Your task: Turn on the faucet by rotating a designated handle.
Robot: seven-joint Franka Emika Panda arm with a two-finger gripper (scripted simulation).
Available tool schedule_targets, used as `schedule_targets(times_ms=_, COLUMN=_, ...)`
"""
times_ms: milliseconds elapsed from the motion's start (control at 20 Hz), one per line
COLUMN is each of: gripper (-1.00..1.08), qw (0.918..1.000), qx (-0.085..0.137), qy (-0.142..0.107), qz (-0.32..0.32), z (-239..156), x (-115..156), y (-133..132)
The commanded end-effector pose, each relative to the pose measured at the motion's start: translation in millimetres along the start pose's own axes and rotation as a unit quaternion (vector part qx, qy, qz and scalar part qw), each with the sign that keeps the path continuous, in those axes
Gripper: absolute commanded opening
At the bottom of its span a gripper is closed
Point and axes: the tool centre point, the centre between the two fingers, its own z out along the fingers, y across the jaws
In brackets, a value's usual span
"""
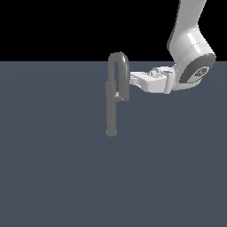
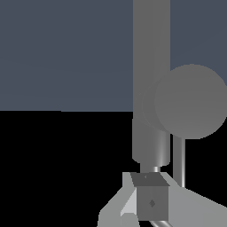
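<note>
We see a slim matte-grey gooseneck faucet (image 1: 112,95) upright mid-bench, and our white arm's jaws (image 1: 132,80) reaching in level from the exterior view's right toward its pale stub handle (image 1: 119,94), presumably to turn it; their opening we cannot tell.

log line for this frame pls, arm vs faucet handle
arm: reaching sideways at slim matte-grey gooseneck faucet | gripper: beside spout, contact unclear | pale grey stub handle: not gripped | fingers: state unclear

No readable text, labels or numbers anywhere, as far as renders show
</note>
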Motion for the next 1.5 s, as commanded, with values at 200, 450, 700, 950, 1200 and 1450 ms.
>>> schedule_targets(times_ms=200, gripper=-1.00, qw=1.0000, qx=-0.001, qy=-0.001, qz=0.001, z=0.5, x=-1.3, y=16.9)
schedule_targets(times_ms=450, gripper=-1.00, qw=1.0000, qx=-0.001, qy=-0.001, qz=0.001, z=0.5, x=-2.4, y=29.0)
schedule_targets(times_ms=700, gripper=-1.00, qw=1.0000, qx=0.001, qy=0.002, qz=-0.004, z=0.5, x=-0.1, y=35.0)
schedule_targets(times_ms=950, gripper=-1.00, qw=1.0000, qx=-0.001, qy=-0.001, qz=0.000, z=0.5, x=9.1, y=54.0)
schedule_targets(times_ms=1200, gripper=-1.00, qw=1.0000, qx=-0.001, qy=0.001, qz=-0.006, z=0.7, x=13.1, y=56.6)
schedule_targets(times_ms=1450, gripper=-1.00, qw=1.0000, qx=-0.001, qy=-0.001, qz=0.001, z=0.5, x=33.3, y=71.9)
